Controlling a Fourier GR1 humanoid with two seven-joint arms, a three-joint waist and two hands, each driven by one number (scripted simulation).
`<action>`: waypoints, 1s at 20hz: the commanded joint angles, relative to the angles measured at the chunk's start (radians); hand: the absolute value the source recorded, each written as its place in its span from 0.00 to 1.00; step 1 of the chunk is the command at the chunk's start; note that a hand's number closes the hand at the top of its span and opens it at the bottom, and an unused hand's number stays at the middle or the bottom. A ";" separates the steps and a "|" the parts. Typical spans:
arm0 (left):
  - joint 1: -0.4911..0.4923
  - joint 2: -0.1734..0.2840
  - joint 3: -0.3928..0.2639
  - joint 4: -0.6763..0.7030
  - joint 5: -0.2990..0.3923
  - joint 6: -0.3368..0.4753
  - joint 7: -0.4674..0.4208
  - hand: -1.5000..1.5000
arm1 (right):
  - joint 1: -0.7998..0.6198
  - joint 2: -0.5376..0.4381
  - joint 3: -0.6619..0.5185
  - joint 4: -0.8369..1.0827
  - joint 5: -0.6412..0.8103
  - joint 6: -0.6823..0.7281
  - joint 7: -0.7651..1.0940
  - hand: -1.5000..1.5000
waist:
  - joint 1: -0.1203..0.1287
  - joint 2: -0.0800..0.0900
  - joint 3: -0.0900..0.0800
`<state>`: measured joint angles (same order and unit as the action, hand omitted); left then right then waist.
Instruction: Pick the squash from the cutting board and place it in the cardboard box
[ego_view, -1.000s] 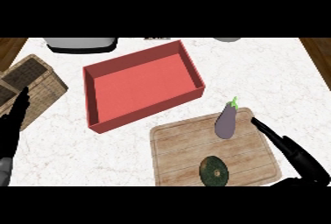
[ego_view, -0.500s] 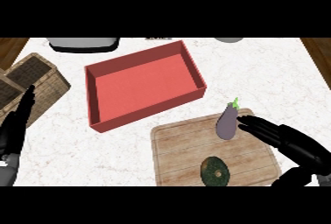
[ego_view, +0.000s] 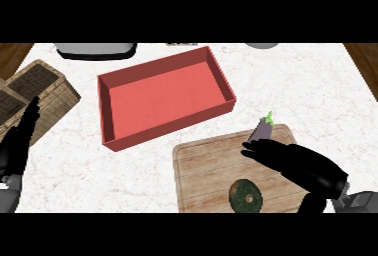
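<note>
A dark green round squash (ego_view: 246, 196) lies at the near edge of the wooden cutting board (ego_view: 203, 167). Above it, at the board's far right corner, a purple eggplant (ego_view: 262, 131) with a green stem lies tilted. My right hand (ego_view: 299, 165) reaches over the board from the lower right. It is open, and its fingertips cover the eggplant's near end. The squash sits just left of and below my palm, untouched. The red open box (ego_view: 224, 77) stands up and to the left of the board, with nothing in it. At the left edge my left hand (ego_view: 18, 145) rests open, fingers up.
A wicker basket (ego_view: 40, 87) stands at the far left beside my left hand. A grey appliance (ego_view: 96, 49) and a pale round dish (ego_view: 262, 45) sit along the counter's far edge. White marble counter shows between box and board.
My right hand has moved left and forward across the board, from its right edge to over the eggplant's near end. The squash, eggplant and box have not moved. The left hand has hardly shifted.
</note>
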<state>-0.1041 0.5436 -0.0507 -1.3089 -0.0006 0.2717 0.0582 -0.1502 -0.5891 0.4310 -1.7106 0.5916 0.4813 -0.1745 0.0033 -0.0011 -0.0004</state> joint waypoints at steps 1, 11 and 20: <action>-0.019 -0.016 0.034 0.038 -0.006 -0.047 -0.015 0.50 | -0.016 0.050 0.021 0.060 0.102 0.006 0.015 0.00 | -0.002 0.001 0.000; 0.035 -0.087 0.051 -0.105 -0.112 -0.041 0.086 0.50 | 0.040 0.172 0.033 0.008 0.228 0.056 0.058 0.00 | -0.002 0.000 0.001; 0.038 -0.105 0.138 -0.002 -0.130 -0.101 -0.040 0.50 | 0.056 0.260 0.049 -0.022 0.239 0.130 0.015 0.00 | -0.002 0.001 0.000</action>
<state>-0.0723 0.4456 0.0640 -1.3346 -0.1172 0.1893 0.0539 -0.1062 -0.3776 0.4514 -1.7273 0.8142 0.5919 -0.1580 0.0007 -0.0009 0.0000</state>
